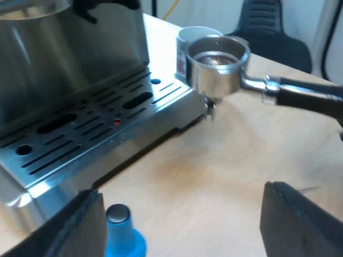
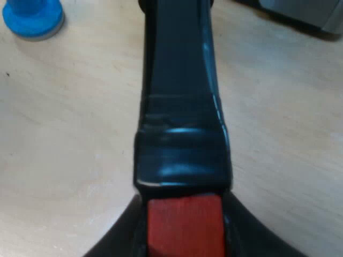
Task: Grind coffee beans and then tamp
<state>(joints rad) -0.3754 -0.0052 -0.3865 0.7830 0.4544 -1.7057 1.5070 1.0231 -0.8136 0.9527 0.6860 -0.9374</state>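
The metal holder [image 1: 217, 67] hangs just off the corner of the espresso machine's drip tray [image 1: 91, 131], above the wooden table, with dark ground coffee in its basket. Its dark handle [image 1: 305, 96] runs away from the machine. In the right wrist view that handle [image 2: 182, 107] runs straight out from my right gripper [image 2: 185, 235], which is shut on it at the red end [image 2: 185, 225]. A blue tamper [image 1: 122, 235] stands upright on the table between the wide-apart fingers of my open left gripper [image 1: 182, 214], close to one finger [image 1: 75, 227]. The tamper [image 2: 32, 16] also stands beyond the handle.
A pale mug [image 1: 195, 35] stands on the table just behind the holder. The machine's steel body [image 1: 64, 48] rises over the drip tray. A dark chair [image 1: 273, 32] sits beyond the table's edge. Bare wood [image 1: 214, 176] lies between tamper and holder.
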